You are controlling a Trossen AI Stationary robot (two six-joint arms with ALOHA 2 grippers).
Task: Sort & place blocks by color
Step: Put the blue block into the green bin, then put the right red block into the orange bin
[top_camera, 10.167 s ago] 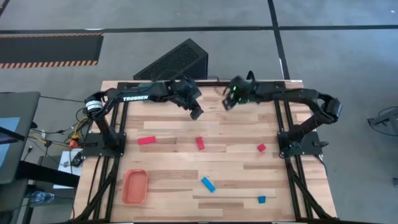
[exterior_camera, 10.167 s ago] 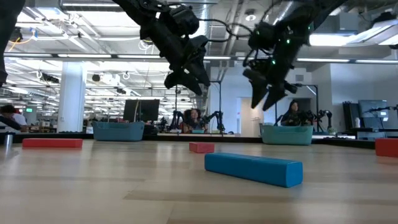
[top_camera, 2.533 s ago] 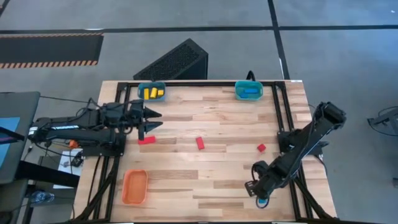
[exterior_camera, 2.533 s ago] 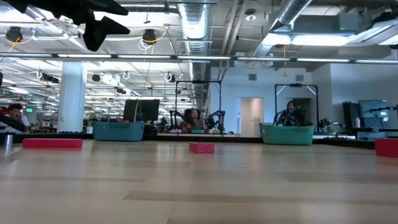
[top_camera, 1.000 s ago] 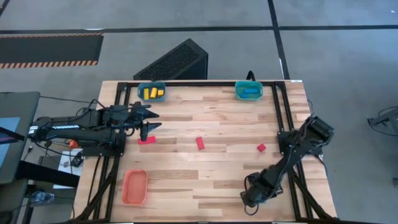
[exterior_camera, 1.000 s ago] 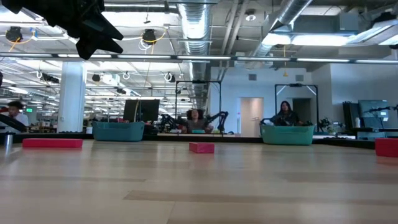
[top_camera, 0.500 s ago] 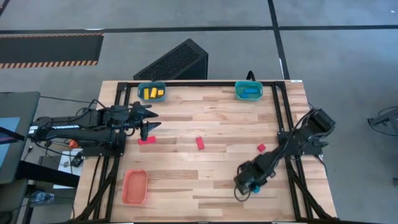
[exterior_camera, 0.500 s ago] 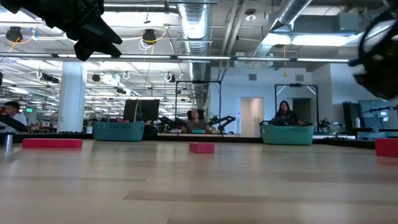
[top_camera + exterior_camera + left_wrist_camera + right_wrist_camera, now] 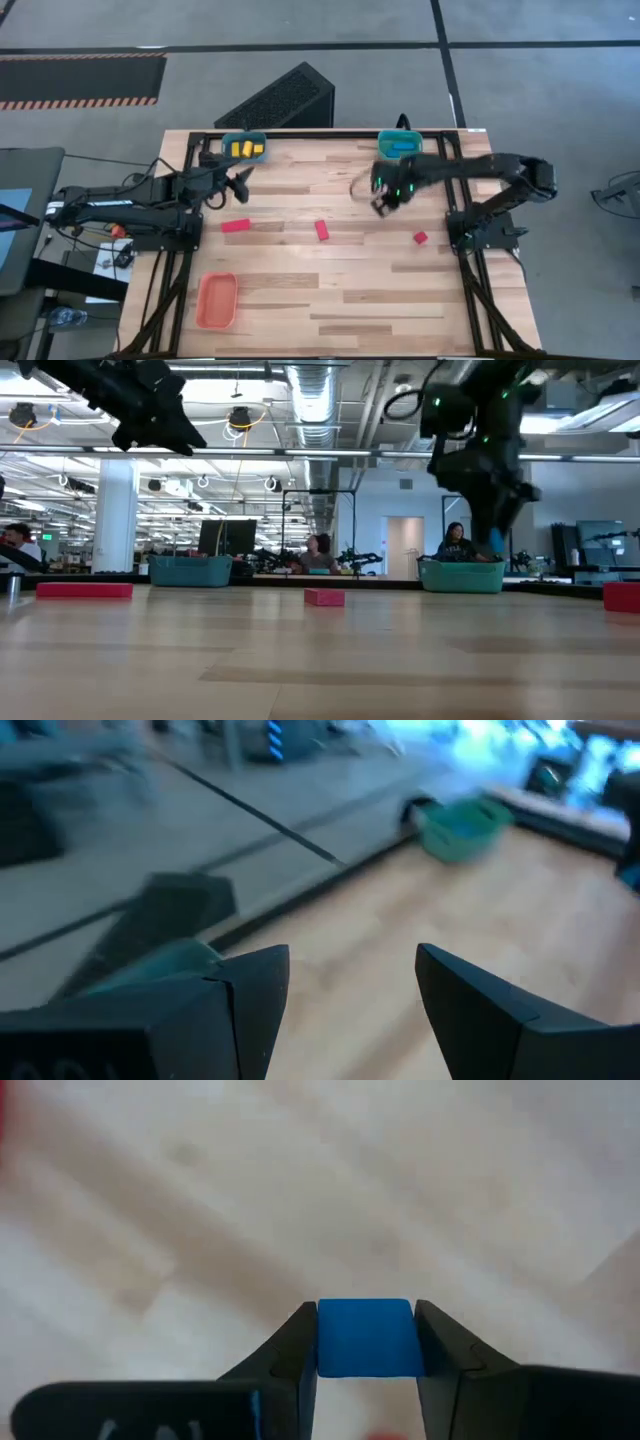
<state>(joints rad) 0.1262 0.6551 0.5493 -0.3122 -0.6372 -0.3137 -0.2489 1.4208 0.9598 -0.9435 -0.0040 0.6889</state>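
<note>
Gripping a blue block (image 9: 366, 1338), our right gripper (image 9: 383, 206) hangs above the table (image 9: 400, 290), past three red blocks (image 9: 321, 230). Our left gripper (image 9: 240, 184) waits, fingers spread, near the far teal trays (image 9: 244, 147).

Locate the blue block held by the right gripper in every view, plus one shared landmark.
High view: hidden under the right gripper, near the table's far right.
Low view: blue block at that gripper's tip, upper right.
Left wrist view: not in it.
Right wrist view: bottom centre, clamped between the fingers.
Shared landmark: teal tray of blue blocks, just behind the gripper in the low view.
</note>
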